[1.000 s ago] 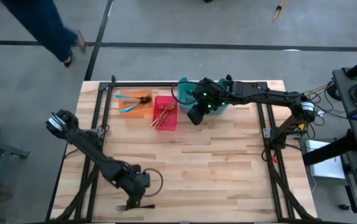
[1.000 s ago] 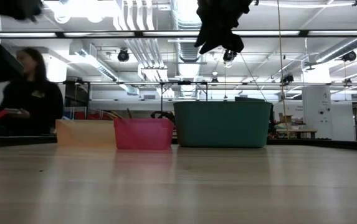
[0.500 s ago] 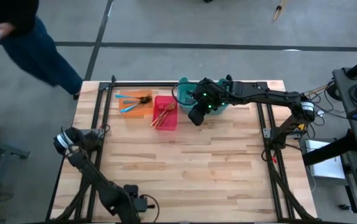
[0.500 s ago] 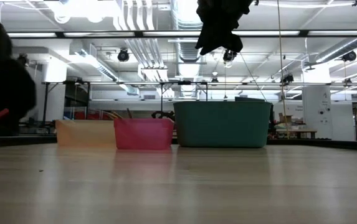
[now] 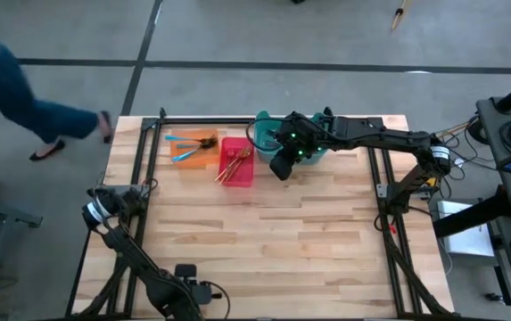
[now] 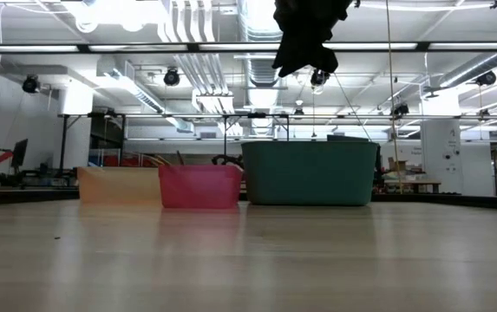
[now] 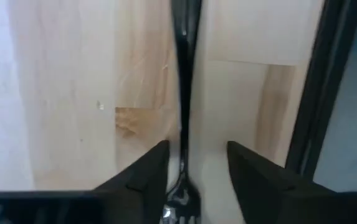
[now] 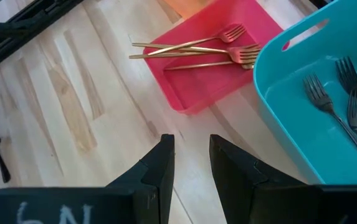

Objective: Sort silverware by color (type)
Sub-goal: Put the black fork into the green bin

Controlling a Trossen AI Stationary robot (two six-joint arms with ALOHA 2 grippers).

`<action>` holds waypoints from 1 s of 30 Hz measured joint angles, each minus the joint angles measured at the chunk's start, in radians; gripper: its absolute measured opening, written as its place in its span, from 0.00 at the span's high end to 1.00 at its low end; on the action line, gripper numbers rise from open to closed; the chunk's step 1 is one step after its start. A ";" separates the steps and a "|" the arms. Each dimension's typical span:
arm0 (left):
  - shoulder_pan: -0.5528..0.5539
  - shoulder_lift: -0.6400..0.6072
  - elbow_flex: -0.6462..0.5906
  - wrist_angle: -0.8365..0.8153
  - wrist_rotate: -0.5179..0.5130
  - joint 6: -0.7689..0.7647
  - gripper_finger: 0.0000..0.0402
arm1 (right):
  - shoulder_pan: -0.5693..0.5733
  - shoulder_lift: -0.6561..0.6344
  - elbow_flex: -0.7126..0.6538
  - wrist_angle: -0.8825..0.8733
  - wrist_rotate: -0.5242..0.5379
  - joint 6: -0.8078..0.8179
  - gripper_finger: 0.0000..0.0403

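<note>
A dark grey fork (image 7: 183, 93) lies flat on the wood near the table's near edge. My left gripper (image 7: 197, 155) points down over it, open, one finger on each side of the handle close to the tines, with a gap on both sides. In the high view my left gripper (image 5: 190, 297) covers that fork. My right gripper (image 8: 190, 146) hangs open and empty above the near left corner of the teal bin (image 8: 328, 106), which holds dark forks. The red bin (image 8: 215, 68) holds gold forks, and the orange bin (image 5: 193, 147) holds blue-handled ones.
The three bins stand in a row at the table's far edge, orange (image 6: 118, 186), red (image 6: 200, 186) and teal (image 6: 309, 173). A dark frame bar (image 7: 315, 93) runs along the table edge beside the fork. A person (image 5: 23, 98) walks on the floor beyond the far left corner.
My left gripper has gone toward the table's near edge and come down over the dark fork, which has stayed where it lay. My right gripper has kept still. The person has walked off to the left, out of the low view.
</note>
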 joint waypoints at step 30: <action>0.160 -0.308 -0.015 -0.320 -0.133 0.169 1.00 | -0.003 -0.017 0.000 -0.065 0.031 -0.091 0.77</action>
